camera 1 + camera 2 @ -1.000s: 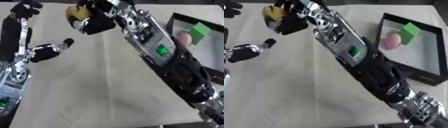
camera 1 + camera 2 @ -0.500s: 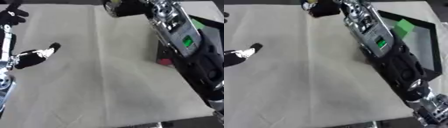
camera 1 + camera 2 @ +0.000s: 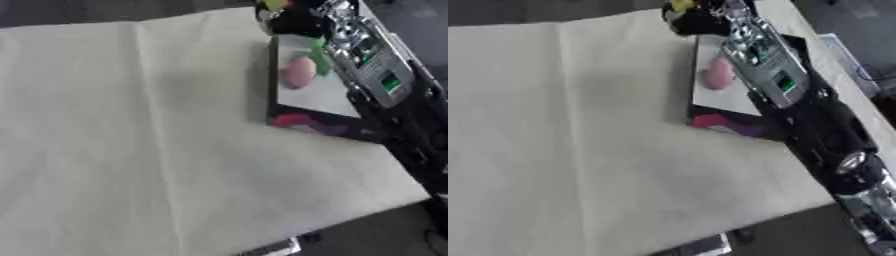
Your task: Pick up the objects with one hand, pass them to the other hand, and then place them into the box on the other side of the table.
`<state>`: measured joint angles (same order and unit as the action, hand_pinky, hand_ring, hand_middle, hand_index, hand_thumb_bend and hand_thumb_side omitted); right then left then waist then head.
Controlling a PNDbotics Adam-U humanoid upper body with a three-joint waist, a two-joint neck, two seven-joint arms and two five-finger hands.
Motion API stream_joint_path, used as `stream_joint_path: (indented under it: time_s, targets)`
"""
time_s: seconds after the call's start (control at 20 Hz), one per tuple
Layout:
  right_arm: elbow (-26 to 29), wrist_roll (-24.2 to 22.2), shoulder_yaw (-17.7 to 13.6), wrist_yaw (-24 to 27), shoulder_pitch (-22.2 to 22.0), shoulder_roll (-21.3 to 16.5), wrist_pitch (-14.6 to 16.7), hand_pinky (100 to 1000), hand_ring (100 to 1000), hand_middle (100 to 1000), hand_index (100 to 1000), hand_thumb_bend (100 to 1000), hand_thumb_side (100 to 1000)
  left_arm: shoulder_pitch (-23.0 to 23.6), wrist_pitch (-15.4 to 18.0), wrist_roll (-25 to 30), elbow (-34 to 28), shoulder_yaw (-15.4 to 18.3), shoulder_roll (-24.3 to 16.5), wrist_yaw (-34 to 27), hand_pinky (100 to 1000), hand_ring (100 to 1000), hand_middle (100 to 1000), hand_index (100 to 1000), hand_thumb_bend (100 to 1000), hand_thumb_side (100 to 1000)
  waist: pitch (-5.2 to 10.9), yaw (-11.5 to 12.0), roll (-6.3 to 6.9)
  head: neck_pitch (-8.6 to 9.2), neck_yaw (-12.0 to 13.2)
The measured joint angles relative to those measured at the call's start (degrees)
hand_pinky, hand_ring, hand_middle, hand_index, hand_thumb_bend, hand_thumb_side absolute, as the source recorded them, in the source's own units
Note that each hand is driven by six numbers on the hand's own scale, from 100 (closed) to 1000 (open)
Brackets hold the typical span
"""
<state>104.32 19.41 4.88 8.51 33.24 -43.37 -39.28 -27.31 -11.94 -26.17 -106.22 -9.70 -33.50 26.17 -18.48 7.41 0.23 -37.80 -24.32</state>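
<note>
Yellow object [image 3: 682, 5] in right hand [image 3: 697, 20], over box [image 3: 710, 95]

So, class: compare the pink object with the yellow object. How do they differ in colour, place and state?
The pink object is pink and rounded; the yellow object is yellow. The pink one lies loose on the floor of the box, against the green block; the yellow one is up in the right hand, at the box's far end. The pink one shows whole; the yellow one is partly hidden by the hand. Both are small.
</note>
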Motion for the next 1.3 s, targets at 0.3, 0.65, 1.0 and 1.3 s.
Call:
stream_joint_path:
  time_s: [0.3, 0.65, 1.0, 1.3]
  targets:
    - [-1.91, 2.47, -3.10, 0.98, -5.41, -3.35, 0.61, 724, 406, 136, 417, 288, 100, 1.65, -1.19, -3.60, -2.40, 3.76, -1.82, -2.11, 706, 651, 660, 870, 472, 328, 0.00, -0.32, 0.73, 1.44, -3.41]
    - [-3.78, 0.69, -4.92, -1.97, -10.25, -5.90, -0.05, 738, 474, 244, 512, 308, 100, 2.27, -1.72, -5.76, -3.33, 5.69, -2.38, -2.71, 706, 653, 662, 869, 472, 321, -0.02, -0.40, 0.92, 1.72, -4.22]
    - [-5.88, -4.89, -6.62, -12.85, -12.69, -6.36, -0.07, 864, 775, 711, 890, 606, 213, 2.62, -2.18, -6.78, -3.49, 6.50, -2.40, -3.04, 708, 655, 665, 871, 469, 324, -0.09, -0.36, 0.86, 1.66, -3.49]
    - [-6.59, -7.55, -8.55, -21.84, -12.92, -6.35, -0.36, 867, 817, 767, 933, 567, 263, 2.65, -2.34, -7.12, -3.49, 6.87, -2.40, -3.07, 707, 655, 664, 870, 468, 324, -0.09, -0.31, 0.75, 1.58, -2.47]
